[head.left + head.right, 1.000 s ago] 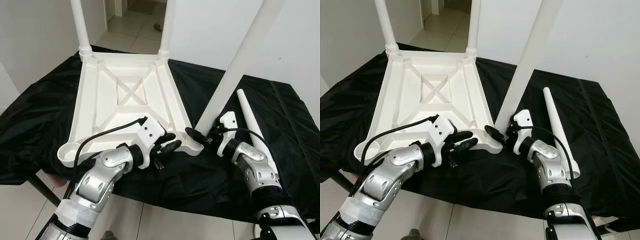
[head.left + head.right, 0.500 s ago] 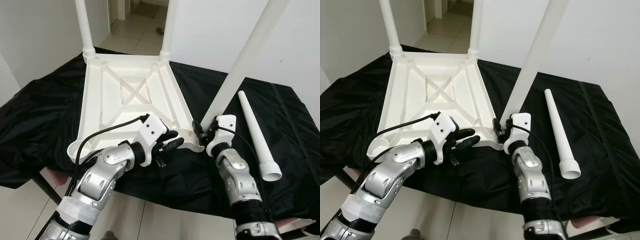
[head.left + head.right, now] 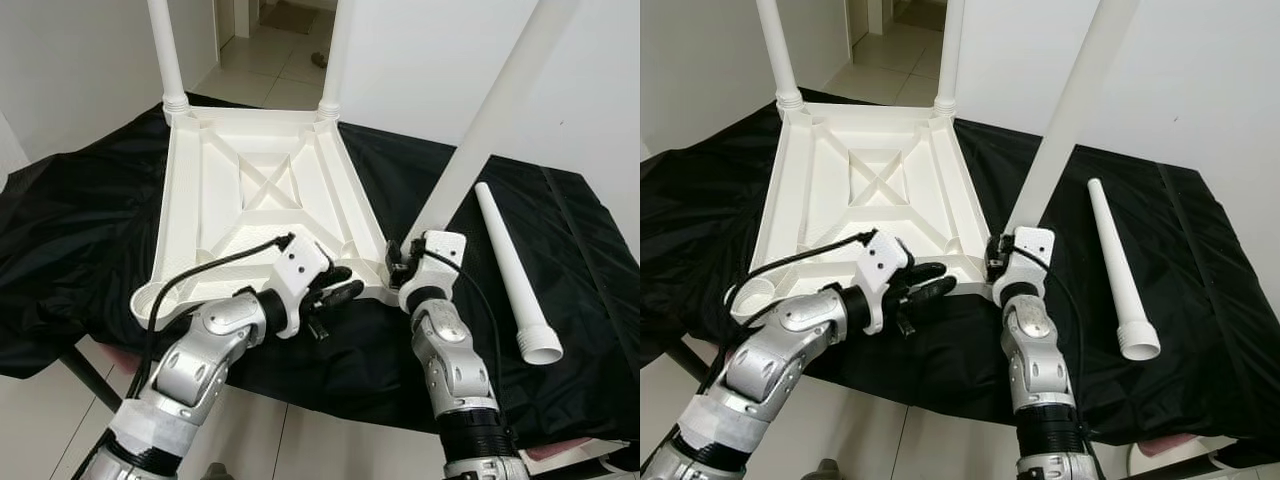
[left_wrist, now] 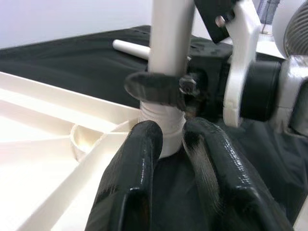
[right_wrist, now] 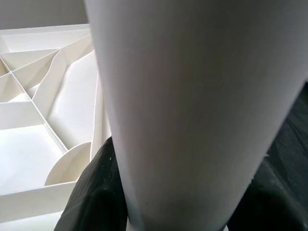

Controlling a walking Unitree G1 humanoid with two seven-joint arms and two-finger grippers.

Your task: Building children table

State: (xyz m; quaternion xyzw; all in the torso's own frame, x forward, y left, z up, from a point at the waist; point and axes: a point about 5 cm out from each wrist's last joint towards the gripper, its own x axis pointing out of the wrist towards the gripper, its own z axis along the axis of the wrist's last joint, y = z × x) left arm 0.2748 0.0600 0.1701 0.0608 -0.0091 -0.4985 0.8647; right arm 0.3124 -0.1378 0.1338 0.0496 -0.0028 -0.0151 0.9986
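The white table top [image 3: 250, 190] lies upside down on a black cloth, with two white legs [image 3: 165, 50] upright in its far corners. My right gripper [image 3: 395, 262] is shut on a third leg [image 3: 480, 130], which leans to the right with its base at the near right corner socket. In the left wrist view a black finger [image 4: 154, 89] wraps the leg just above its ribbed end. My left gripper [image 3: 340, 283] is open beside that corner, its fingertips [image 4: 144, 139] just short of the leg's base. A fourth leg [image 3: 510, 265] lies loose on the cloth to the right.
The near left corner socket [image 3: 150, 298] has no leg in it. The black cloth [image 3: 80, 230] hangs over the table's front edge above a tiled floor. White walls stand close behind, and a doorway [image 3: 280, 15] opens at the far side.
My right arm has swung left, the held leg's base staying at the near right corner socket. The left gripper has stayed at that corner.
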